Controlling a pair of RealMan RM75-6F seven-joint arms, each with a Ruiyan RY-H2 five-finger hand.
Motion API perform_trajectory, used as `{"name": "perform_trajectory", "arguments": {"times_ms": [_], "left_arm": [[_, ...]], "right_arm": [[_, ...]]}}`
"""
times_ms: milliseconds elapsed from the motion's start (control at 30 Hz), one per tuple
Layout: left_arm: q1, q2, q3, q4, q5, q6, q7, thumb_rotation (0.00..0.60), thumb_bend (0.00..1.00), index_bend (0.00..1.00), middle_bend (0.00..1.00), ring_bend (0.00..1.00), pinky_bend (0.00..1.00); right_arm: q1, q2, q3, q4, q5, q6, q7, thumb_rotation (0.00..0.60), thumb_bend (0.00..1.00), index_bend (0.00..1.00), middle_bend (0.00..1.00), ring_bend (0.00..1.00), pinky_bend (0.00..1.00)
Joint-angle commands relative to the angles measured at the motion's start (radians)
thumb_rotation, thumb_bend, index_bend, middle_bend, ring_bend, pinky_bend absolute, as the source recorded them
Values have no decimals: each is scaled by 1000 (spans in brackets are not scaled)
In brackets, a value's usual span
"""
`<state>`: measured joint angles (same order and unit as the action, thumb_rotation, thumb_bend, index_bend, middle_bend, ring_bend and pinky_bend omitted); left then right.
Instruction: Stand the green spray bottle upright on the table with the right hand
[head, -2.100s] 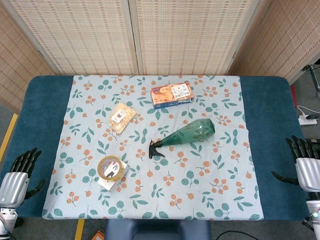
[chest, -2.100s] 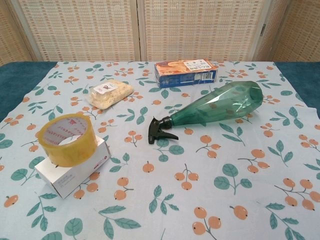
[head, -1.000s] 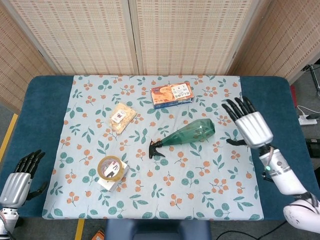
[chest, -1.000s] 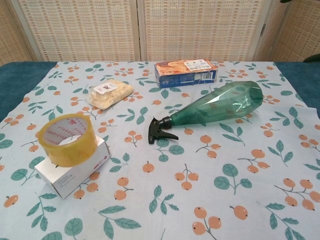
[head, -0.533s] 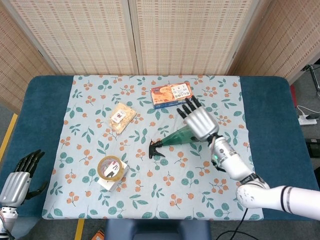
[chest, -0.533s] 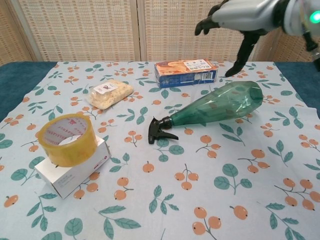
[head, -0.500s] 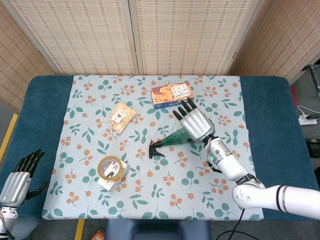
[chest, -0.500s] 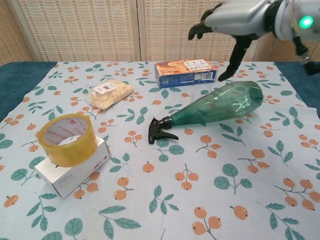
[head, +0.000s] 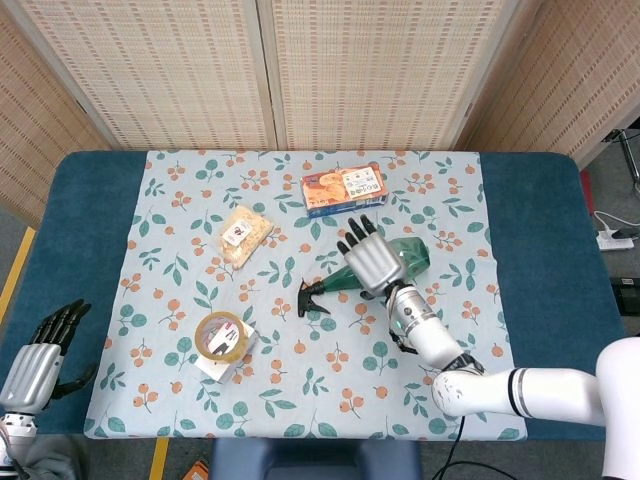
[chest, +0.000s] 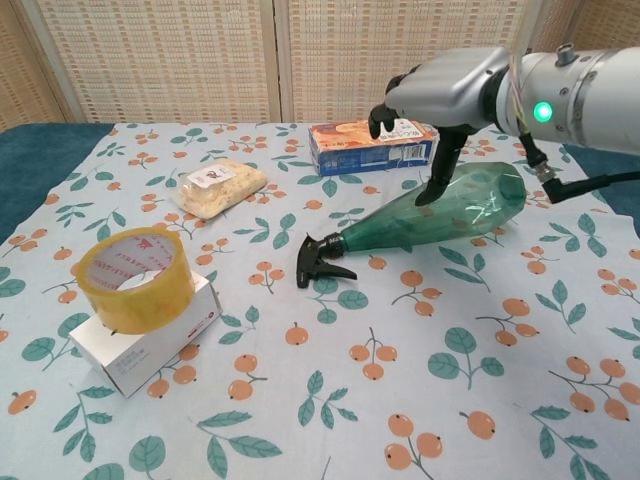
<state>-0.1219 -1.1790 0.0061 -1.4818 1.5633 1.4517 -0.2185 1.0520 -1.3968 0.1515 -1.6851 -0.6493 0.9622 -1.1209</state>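
head view: right robot hand (head: 374, 263) spread, empty, over translucent green plastic spray bottle (head: 407, 255) lying mid-counter | chest view: thumb nears the body (chest: 440, 215) (smooth, tapered); risk: bottle may roll or slip aside under an off-centre grasp

A floral cloth (head: 300, 400) with orange berries and green leaves covers the middle of the blue table (head: 90, 220). On it, a roll of yellow tape (chest: 133, 278) sits on top of a small white box (chest: 150, 340) near the cloth's front left corner. Further back from the tape lies a clear packet of pale snacks (chest: 217, 186). Well to the right of that packet, near the cloth's far edge, lies an orange and blue box (chest: 350, 145).
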Motion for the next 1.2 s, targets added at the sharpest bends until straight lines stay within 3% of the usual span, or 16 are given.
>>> {"name": "perform_trajectory", "arguments": {"times_ms": [33, 567, 1200], "left_arm": [[0, 1, -1, 0, -1, 0, -2, 600, 281, 0, 0, 0, 89], [-1, 6, 0, 4, -5, -5, -33, 600, 282, 0, 0, 0, 91], [-1, 12, -3, 3, -16, -11, -50, 600, 281, 0, 0, 0, 91]], "right_arm": [[13, -42, -24, 61, 9, -12, 28, 600, 0, 217, 194, 0, 91], [52, -175, -80, 253, 14, -52, 85, 600, 0, 252, 213, 0, 91], [73, -311, -80, 453, -47, -111, 164, 600, 0, 268, 242, 0, 91]]}}
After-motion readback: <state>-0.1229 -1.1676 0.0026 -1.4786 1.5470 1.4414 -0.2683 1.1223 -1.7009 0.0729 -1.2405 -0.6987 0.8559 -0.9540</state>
